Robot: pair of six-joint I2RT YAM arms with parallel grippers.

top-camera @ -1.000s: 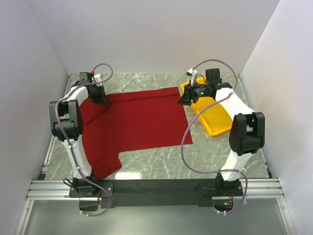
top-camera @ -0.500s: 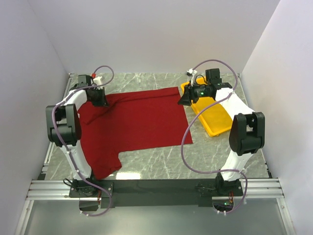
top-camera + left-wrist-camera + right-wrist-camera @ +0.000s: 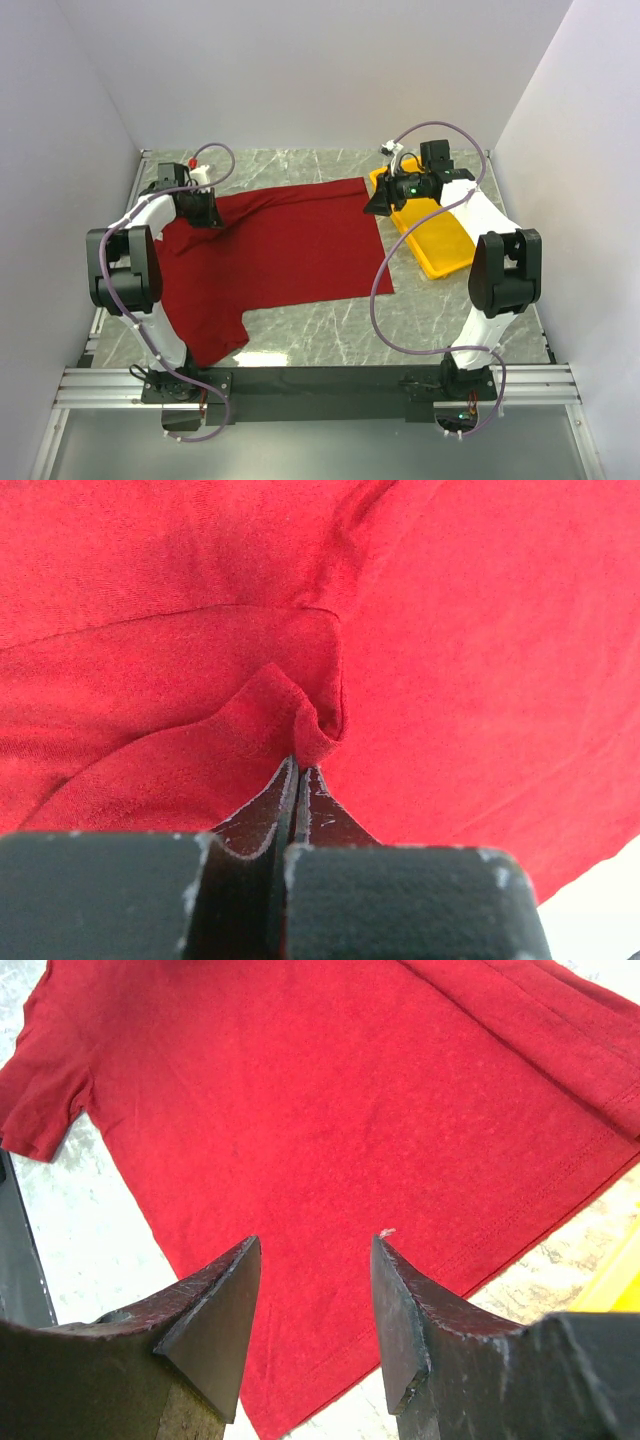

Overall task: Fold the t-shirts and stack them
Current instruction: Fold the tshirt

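Dark red short-sleeved cloth t-shirt (image 3: 280,250) lies spread on the marbled surface (image 3: 420,320). The left claw (image 3: 300,768) is clenched on a fold near its far-left edge; the right claw (image 3: 315,1250), released, hangs over its right hem beside the yellow plastic tray (image 3: 442,252).

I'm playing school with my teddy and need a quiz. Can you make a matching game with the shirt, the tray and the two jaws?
Things:
1. shirt
2. tray
3. left jaws
4. right jaws

Colour or state:
a. yellow
b. shut on a pinch of the shirt
c. dark red
d. open

Pairs: 1-c, 2-a, 3-b, 4-d
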